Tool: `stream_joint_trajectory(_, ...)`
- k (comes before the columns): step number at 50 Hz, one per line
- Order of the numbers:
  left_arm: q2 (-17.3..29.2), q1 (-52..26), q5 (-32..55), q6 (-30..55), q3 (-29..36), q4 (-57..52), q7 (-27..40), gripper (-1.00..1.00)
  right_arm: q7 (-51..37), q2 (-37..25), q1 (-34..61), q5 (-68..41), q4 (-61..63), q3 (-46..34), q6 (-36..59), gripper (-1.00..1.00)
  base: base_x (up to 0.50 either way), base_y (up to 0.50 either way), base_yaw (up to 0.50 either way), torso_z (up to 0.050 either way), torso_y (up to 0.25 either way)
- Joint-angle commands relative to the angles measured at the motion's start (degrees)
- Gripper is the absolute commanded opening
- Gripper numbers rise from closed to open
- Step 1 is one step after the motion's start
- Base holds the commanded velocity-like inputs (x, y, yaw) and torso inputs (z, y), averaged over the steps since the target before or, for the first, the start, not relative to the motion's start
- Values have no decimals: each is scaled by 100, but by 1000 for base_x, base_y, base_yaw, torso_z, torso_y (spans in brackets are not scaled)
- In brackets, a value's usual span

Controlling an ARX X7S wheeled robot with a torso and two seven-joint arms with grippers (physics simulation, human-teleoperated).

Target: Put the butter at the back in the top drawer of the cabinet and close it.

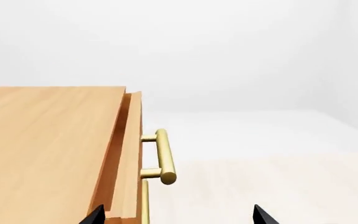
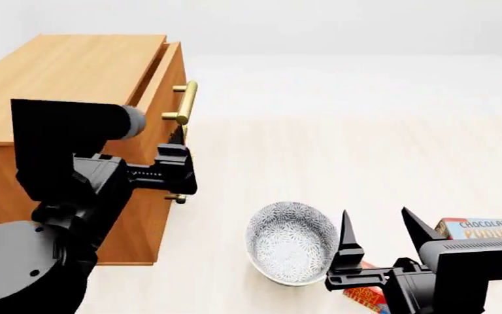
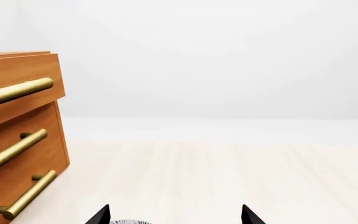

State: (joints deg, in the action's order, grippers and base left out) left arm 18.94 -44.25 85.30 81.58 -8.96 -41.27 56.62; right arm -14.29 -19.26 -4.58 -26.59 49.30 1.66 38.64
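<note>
In the left wrist view, the top drawer (image 1: 131, 154) stands slightly out from the cabinet (image 1: 48, 140), a thin gap showing along its upper edge; its brass handle (image 1: 164, 156) juts over bare counter (image 1: 278, 186). The left gripper (image 1: 177, 217) is open, its tips well apart.

In the head view, the left gripper (image 2: 180, 171) sits just beside the cabinet's front edge, below the top handle (image 2: 185, 103). A patterned bowl (image 2: 291, 242) lies near the right gripper (image 2: 380, 234), which is open above the butter (image 2: 366, 296), mostly hidden. A pudding box (image 2: 486, 229) lies alongside.

In the right wrist view, three handles stack at the cabinet's (image 3: 17, 140) front, with wide empty counter beyond. The bowl's rim (image 3: 129, 222) barely shows.
</note>
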Motion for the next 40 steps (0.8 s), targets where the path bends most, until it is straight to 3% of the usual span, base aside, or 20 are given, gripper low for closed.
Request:
stream_joint_trajectory(1,451,-1748,2233,69,688,1415,1961,100,26,-48,-20,-168,-3,124,-32,100,0,0,0,0,0)
stream_joint_trajectory(15,661,-3137,2835,-182,1636,2644,2340,100,47,-92,-18,-290,-34,176,-63,100,0,0,0,0,0)
stream_joint_trajectory(24,547,-4021,2737,-27,2365,4145,2175,100,55,-121,-16,-386,-51,229,-63,100,0,0,0,0,0)
stream_joint_trajectory(32,312,-4865,2479,381,3098,5801,1652,100,70,-145,-42,-461,-42,284,-100,100,0,0,0,0,0)
stream_joint_trajectory(40,34,-5698,1603,480,3646,7384,549,100,92,-169,-88,-504,-11,304,-162,100,0,0,0,0,0)
